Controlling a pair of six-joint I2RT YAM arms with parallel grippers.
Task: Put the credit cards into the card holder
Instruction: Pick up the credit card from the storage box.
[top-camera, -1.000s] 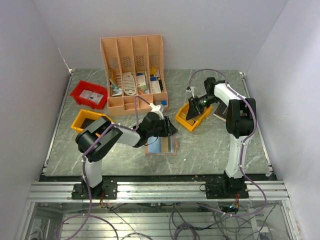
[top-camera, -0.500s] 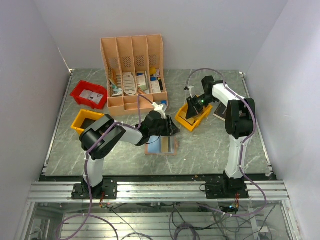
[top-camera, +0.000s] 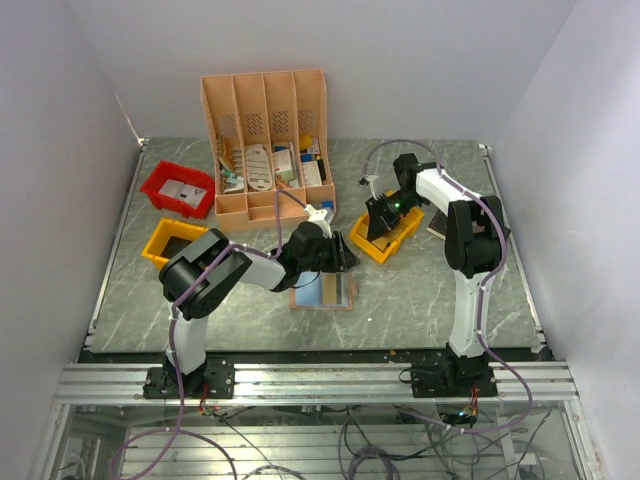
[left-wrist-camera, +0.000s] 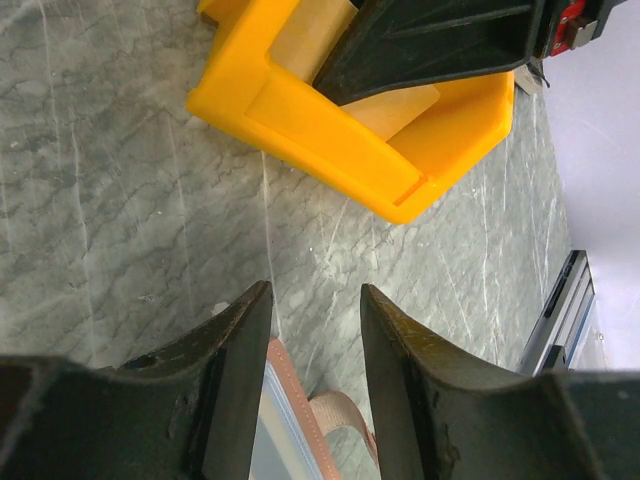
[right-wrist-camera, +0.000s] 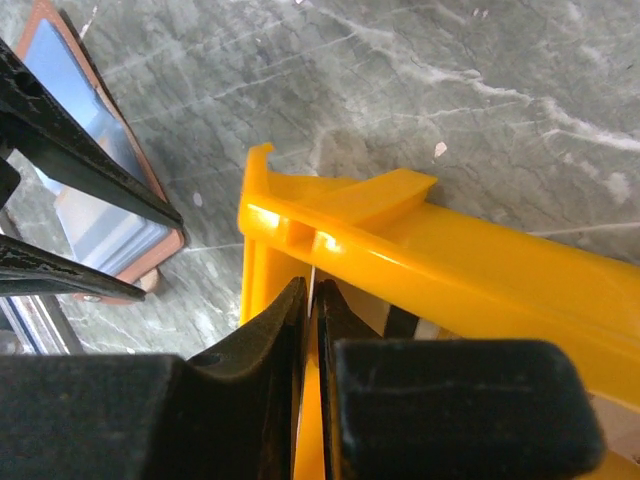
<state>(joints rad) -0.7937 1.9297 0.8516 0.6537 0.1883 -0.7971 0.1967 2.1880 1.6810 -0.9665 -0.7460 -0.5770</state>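
The tan card holder lies open on the table, its pale blue pocket panels facing up. My left gripper hovers low at its far edge. It is open, its fingers standing either side of the holder's rim and strap. My right gripper reaches down into the yellow bin. Its jaws are shut on a thin white credit card that shows edge-on between the tips. The card holder shows at the left of the right wrist view.
A large peach slotted organiser stands at the back with printed leaflets in it. A red bin and a second yellow bin sit at the left. A dark book lies right of the right arm.
My right gripper has shifted left inside the yellow bin and its jaws have closed on the card's edge. My left arm has barely moved.
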